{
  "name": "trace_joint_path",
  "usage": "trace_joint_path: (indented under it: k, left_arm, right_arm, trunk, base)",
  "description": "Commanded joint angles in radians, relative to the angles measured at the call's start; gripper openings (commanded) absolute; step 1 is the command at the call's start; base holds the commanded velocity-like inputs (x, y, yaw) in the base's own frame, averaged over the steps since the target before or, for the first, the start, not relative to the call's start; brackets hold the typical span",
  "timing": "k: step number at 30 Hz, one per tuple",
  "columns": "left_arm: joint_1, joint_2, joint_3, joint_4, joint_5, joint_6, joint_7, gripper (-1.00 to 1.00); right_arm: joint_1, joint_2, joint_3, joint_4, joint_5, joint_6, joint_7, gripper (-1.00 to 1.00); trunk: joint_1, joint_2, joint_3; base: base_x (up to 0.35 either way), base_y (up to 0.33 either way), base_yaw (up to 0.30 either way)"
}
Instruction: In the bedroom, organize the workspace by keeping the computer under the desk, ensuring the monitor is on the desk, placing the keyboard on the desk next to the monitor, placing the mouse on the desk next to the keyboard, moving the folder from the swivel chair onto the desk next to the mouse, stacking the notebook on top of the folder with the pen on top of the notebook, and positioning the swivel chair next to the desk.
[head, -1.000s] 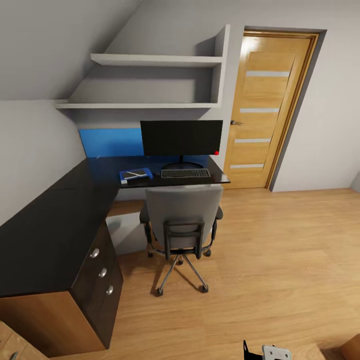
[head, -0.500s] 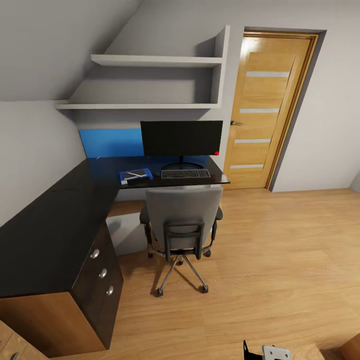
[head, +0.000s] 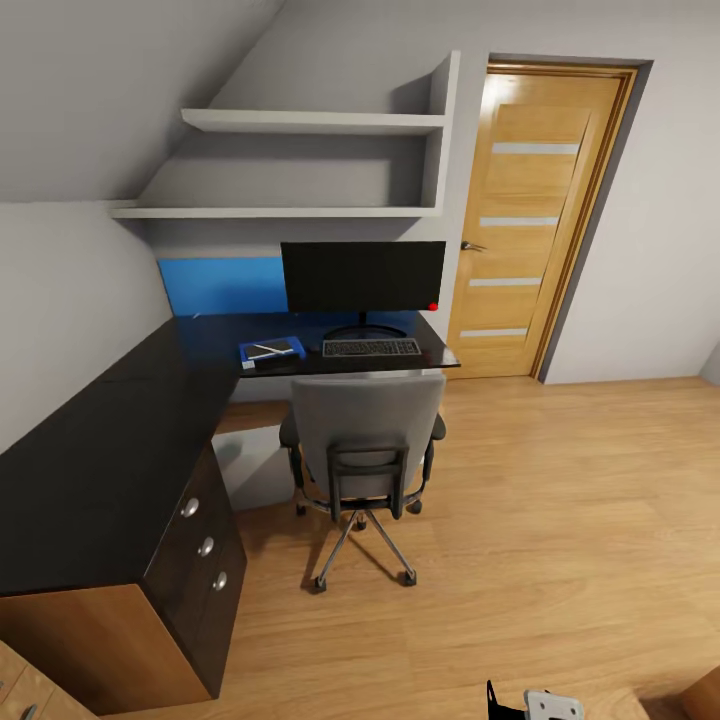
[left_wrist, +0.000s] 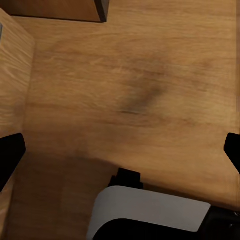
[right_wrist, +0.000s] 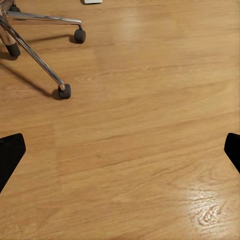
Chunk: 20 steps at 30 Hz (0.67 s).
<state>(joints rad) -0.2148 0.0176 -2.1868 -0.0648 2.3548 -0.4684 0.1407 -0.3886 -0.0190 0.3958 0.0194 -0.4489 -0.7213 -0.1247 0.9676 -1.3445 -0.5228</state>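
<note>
The jaws of the left gripper (left_wrist: 120, 150) are spread wide apart and empty, their dark fingertips (left_wrist: 10, 155) seen at opposite edges of the left wrist view over the wood floor (left_wrist: 150, 75). The jaws of the right gripper (right_wrist: 120, 150) are likewise held wide apart with nothing between them, above bare floor, with the silver castor legs of the swivel chair (right_wrist: 35, 55) ahead of them. In the head view, the swivel chair (head: 365, 440) is found at 12 o'clock, its grey back turned to the camera, pushed in just beside the front edge of the surface of the desk (head: 110, 450). That L-shaped surface runs from 8 o'clock, where its drawers (head: 205, 545) with round silver knobs are seen, round to 12 o'clock. Beyond the chair, the keyboard (head: 371, 347) lies on the surface directly in front of the monitor (head: 363, 276). At 11 o'clock, just beside the keyboard, the folder (head: 272, 350) lies flat with the notebook (head: 274, 347) stacked on it and the pen (head: 266, 348) across the top. Whether the mouse is there cannot be told. Farther off, white shelves (head: 300, 165) are mounted above the monitor, and a wooden door (head: 540, 220) stands at 1 o'clock.
</note>
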Motion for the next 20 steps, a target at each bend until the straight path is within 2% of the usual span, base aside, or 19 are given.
trace_joint_path:
  k: [1,8,20]
  left_arm:
    - [-0.002,0.000,-0.008,-0.005,0.001,-0.006,0.010,1.00]
    - [-0.002,-0.016,-0.009,-0.006,0.001,-0.003,0.010,1.00]
    - [-0.002,-0.023,-0.009,-0.006,0.001,-0.003,0.010,1.00]
  right_arm:
    - [-0.001,0.000,0.009,0.002,-0.002,-0.003,-0.006,1.00]
    - [-0.001,0.000,0.009,0.002,-0.002,-0.003,-0.006,1.00]
    - [-0.001,0.001,0.009,0.002,-0.002,-0.003,-0.006,1.00]
  trunk:
    - [0.000,-0.001,-0.001]
    - [0.000,-0.001,-0.001]
    - [0.000,-0.001,-0.001]
  base:
    - [0.000,0.000,0.000]
    - [0.000,0.000,0.000]
    - [0.000,0.000,0.000]
